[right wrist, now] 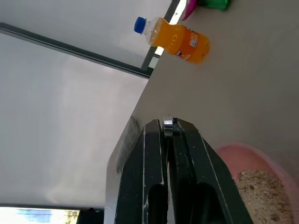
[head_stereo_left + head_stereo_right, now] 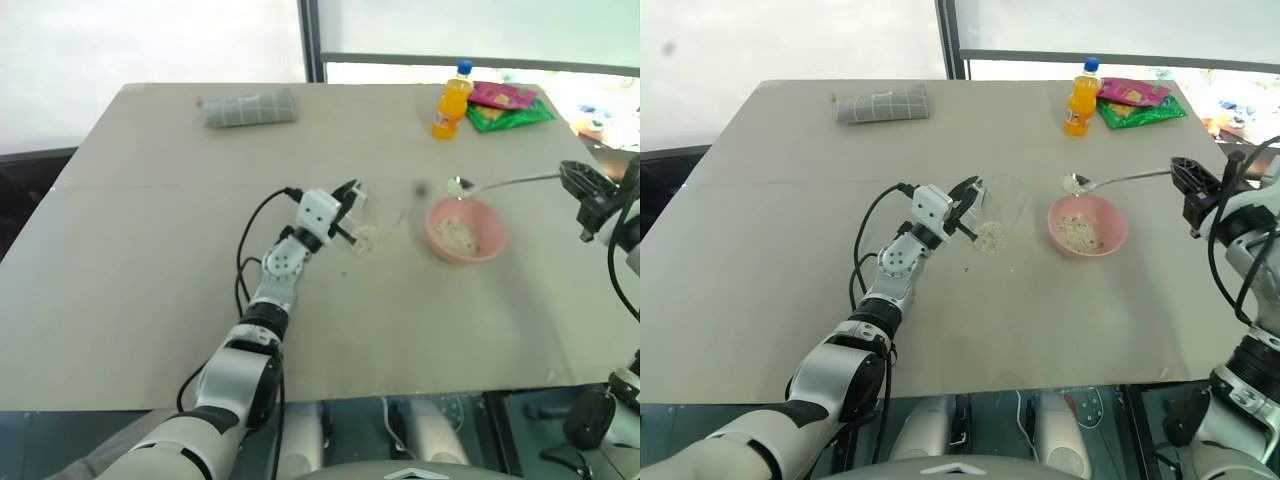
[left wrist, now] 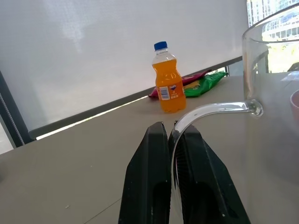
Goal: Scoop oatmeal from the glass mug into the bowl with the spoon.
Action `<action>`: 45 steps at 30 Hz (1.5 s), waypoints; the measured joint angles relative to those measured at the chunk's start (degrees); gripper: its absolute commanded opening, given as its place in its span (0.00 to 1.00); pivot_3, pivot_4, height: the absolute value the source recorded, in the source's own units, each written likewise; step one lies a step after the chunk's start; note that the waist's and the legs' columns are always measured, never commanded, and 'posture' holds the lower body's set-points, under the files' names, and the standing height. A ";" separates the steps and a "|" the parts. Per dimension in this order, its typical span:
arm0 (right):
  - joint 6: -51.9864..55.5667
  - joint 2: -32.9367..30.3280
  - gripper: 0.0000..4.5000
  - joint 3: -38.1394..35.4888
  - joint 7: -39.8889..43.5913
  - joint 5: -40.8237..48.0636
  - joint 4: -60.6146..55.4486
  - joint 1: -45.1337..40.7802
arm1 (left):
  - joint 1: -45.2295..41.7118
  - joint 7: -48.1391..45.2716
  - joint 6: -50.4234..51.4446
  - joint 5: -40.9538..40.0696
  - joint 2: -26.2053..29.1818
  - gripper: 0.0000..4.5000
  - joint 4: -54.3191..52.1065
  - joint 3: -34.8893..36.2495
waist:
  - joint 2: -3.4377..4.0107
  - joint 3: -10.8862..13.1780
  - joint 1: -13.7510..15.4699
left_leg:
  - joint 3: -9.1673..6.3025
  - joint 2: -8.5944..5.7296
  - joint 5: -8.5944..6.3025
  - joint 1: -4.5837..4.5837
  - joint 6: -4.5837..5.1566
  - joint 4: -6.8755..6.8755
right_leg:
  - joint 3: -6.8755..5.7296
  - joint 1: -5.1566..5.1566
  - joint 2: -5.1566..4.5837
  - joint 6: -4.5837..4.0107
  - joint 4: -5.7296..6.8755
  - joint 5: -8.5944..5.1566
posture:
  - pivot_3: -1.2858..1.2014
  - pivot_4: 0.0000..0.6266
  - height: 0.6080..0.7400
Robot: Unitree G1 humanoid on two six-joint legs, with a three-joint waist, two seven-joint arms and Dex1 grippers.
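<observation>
**Inspector:** Beige tabletop (image 2: 790, 300), bright windows behind it. Your left gripper (image 3: 170, 140) has its black fingers pinched on the clear handle of the glass mug (image 2: 998, 212), which stands upright near the table's middle with a small clump of oatmeal (image 2: 989, 236) at its bottom.

**Operator:** And the right side?

**Inspector:** Your right gripper (image 2: 1185, 178) is clamped on the thin handle of the spoon (image 2: 1120, 179). You hold it about level, its oval bowl above the far rim of the pink bowl (image 2: 1110, 232), carrying a few pale flakes. More flaky oatmeal lies in a loose heap inside that bowl, just beside the mug. An orange drink bottle (image 2: 1078, 98) stands well apart at the far edge.
</observation>
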 measured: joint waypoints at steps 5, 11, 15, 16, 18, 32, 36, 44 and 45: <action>0.01 -7.25 0.00 3.50 2.16 -0.23 1.15 3.15 | -0.03 -0.07 -0.02 -0.01 0.53 0.01 0.12 0.14 | 0.03 -0.01 -0.25 | -0.08 0.00 0.00 0.07 0.00 -0.01 | 0.10 0.00 0.02 0.00 0.00 0.00 | 0.52 0.24 1.00; 1.18 -16.16 0.00 13.67 12.90 -12.51 -0.62 2.85 | -0.02 -0.04 -0.04 -0.02 0.63 0.01 0.21 0.21 | 0.04 -0.02 -0.21 | -0.13 0.01 0.00 0.08 0.01 0.01 | 0.14 0.00 0.06 0.01 0.00 -0.01 | 0.52 0.24 1.00; 2.14 -21.12 0.00 20.46 21.01 -22.96 -4.24 1.66 | -0.01 -0.12 0.21 -0.07 0.64 0.01 0.11 0.23 | 0.04 -0.02 -0.14 | -0.14 0.01 0.00 0.07 0.00 0.00 | 0.13 -0.01 0.06 0.02 -0.03 -0.01 | 0.52 0.24 1.00; 2.38 -23.38 0.00 23.30 24.05 -27.46 -5.88 0.59 | 0.04 -0.37 0.55 -0.18 0.64 0.01 -0.08 0.29 | 0.04 -0.02 -0.16 | -0.12 0.01 0.00 0.08 0.00 0.00 | 0.14 -0.01 0.06 0.02 -0.03 -0.01 | 0.52 0.24 1.00; 2.39 -25.61 0.00 26.55 28.10 -33.00 -8.48 -1.70 | 0.24 -0.92 1.24 -0.78 0.61 0.01 -0.45 0.51 | 0.04 -0.02 -0.18 | -0.14 0.01 0.00 0.07 0.00 0.00 | 0.11 -0.01 0.06 0.02 -0.04 -0.01 | 0.52 0.24 1.00; 4.17 -28.60 0.00 33.87 45.44 -48.73 -14.63 -12.35 | 2.94 -4.75 7.47 -4.93 -0.31 0.01 -5.49 1.15 | 0.03 -0.01 -0.06 | -0.15 0.01 0.00 0.07 0.00 0.03 | 0.10 -0.01 0.04 0.01 -0.06 0.00 | 0.52 0.24 1.00; 5.77 -23.41 0.00 30.20 41.03 -41.49 -11.15 -21.15 | 3.38 -6.99 8.92 -6.61 -0.74 0.01 -6.35 1.18 | 0.03 -0.02 0.08 | -0.16 0.01 0.00 0.05 0.00 0.03 | 0.07 -0.01 0.05 0.00 -0.04 0.00 | 0.52 0.24 1.00; 7.73 -18.07 0.00 28.06 30.98 -22.63 -7.88 -26.23 | 3.79 -8.49 8.78 -6.84 -0.54 0.01 -7.01 1.37 | 0.02 -0.02 0.22 | -0.13 0.01 0.00 -0.01 0.00 0.03 | 0.05 -0.01 0.01 0.00 -0.08 0.00 | 0.52 0.24 1.00; 7.78 -18.11 0.00 28.09 30.43 -21.25 -7.98 -26.03 | 3.88 -8.41 8.31 -6.73 -0.51 0.01 -6.97 1.38 | 0.02 -0.02 0.19 | -0.14 0.01 0.00 -0.01 0.00 0.03 | 0.05 -0.01 0.01 0.00 -0.07 0.00 | 0.52 0.24 1.00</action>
